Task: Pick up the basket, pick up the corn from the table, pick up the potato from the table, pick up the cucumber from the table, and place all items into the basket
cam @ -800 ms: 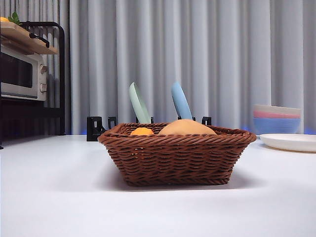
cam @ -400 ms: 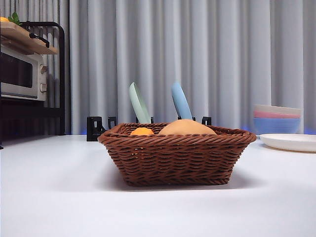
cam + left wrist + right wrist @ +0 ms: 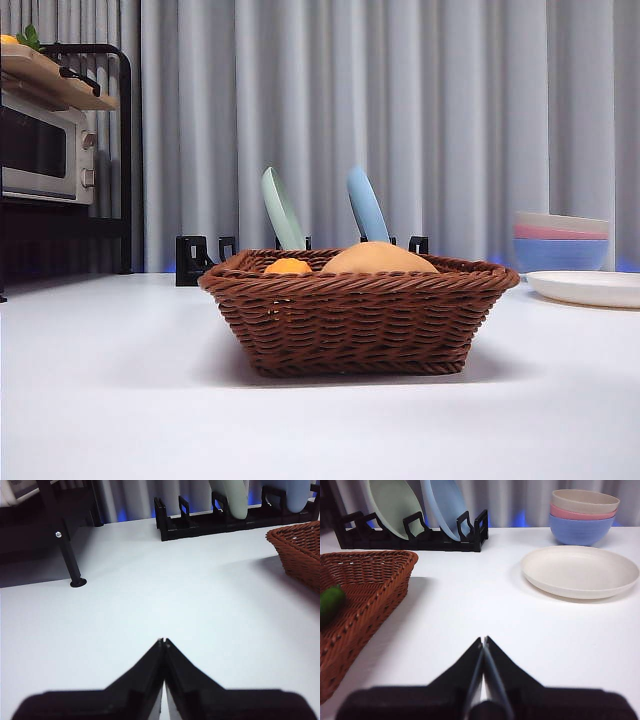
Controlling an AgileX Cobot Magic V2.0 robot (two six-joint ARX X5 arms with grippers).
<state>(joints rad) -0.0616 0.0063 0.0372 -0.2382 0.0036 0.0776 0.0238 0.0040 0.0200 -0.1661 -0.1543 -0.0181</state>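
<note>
— Firstly, gripper status: what do the wrist views show?

— Left gripper (image 3: 163, 642): jaws closed tip to tip, nothing between them, held over bare white tabletop (image 3: 150, 600). Right gripper (image 3: 483, 641): jaws likewise pressed together and empty, also over bare tabletop. Neither gripper appears in the front view.

— Nearest objects to each gripper?

— For the left gripper, one corner of the basket (image 3: 300, 550) lies off to one side, well apart from the jaws; the black leg of a shelf stand (image 3: 67, 550) stands farther off. For the right gripper, the basket's opposite corner is near, with the green end of the cucumber (image 3: 330, 602) resting inside against the woven wall. A cream plate (image 3: 580, 571) lies beyond the jaws, flat on the tabletop.

— Position of the task items?

— The basket (image 3: 358, 325) stands upright at the middle of the tabletop. The potato (image 3: 378, 258) rises above the rim inside it. The corn (image 3: 288, 266) sits in the basket just beside the potato, only its top visible over the braid.

— Background items?

— A black dish rack (image 3: 410, 537) near the far edge holds a green plate (image 3: 395, 502) and a blue plate (image 3: 447, 505) on edge. Three stacked bowls (image 3: 582, 515) stand behind the cream plate. A toaster oven (image 3: 45, 150) occupies the far corner.
</note>
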